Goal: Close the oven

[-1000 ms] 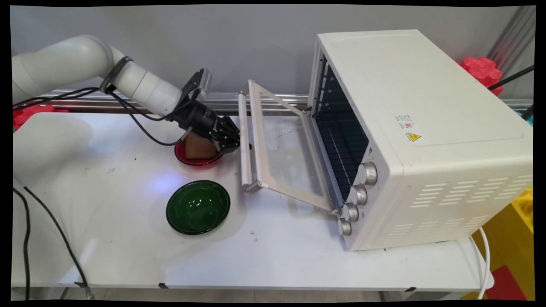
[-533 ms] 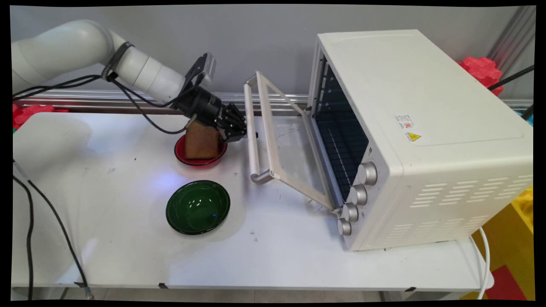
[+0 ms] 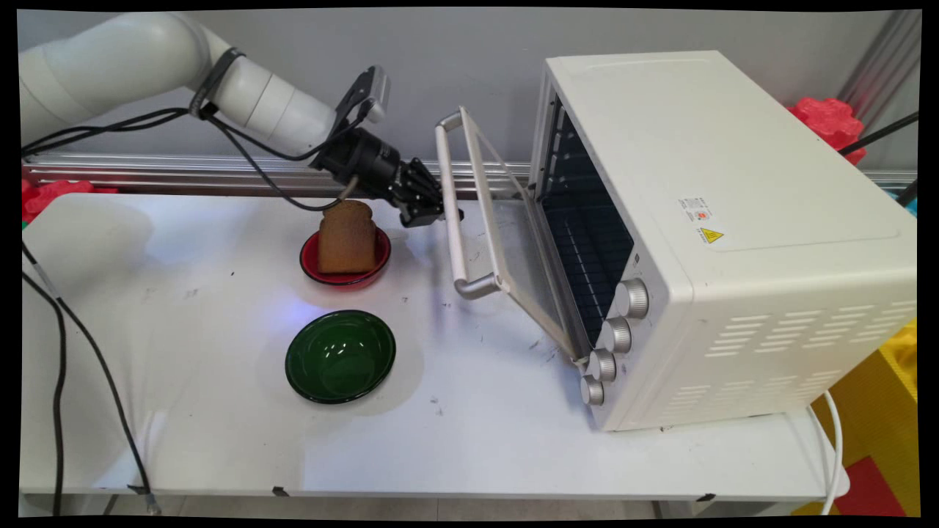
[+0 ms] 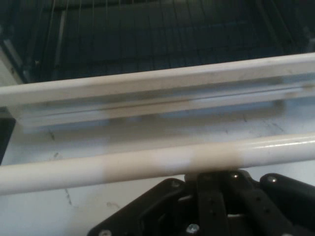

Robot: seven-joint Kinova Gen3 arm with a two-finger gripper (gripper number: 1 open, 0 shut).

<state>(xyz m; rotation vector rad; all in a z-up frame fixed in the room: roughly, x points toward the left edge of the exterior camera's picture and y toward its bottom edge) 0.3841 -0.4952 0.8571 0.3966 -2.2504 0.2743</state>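
My black gripper [image 3: 440,213] is shut and pressed against the white bar handle [image 3: 455,213] of the toaster oven's glass door [image 3: 506,249]. The door stands half raised, tilted away from the white oven [image 3: 726,235]. In the hand view the handle [image 4: 147,164] runs across just above the gripper's linkage [image 4: 216,196] and hides the fingertips; behind it are the door's top edge [image 4: 157,91] and the dark oven racks [image 4: 147,39]. A slice of brown toast [image 3: 346,236] stands in a red bowl [image 3: 345,273] just below and left of the gripper.
An empty dark green bowl [image 3: 340,356] sits nearer the table's front. The oven has several silver knobs [image 3: 616,334] on its front right. Black cables [image 3: 73,352] hang over the table's left side. Red [image 3: 829,121] and yellow objects lie off the table at right.
The gripper has moved up and to the right with the handle, swinging the oven door from partly raised to a little higher. The toast, earlier partly hidden by the gripper, now shows fully.
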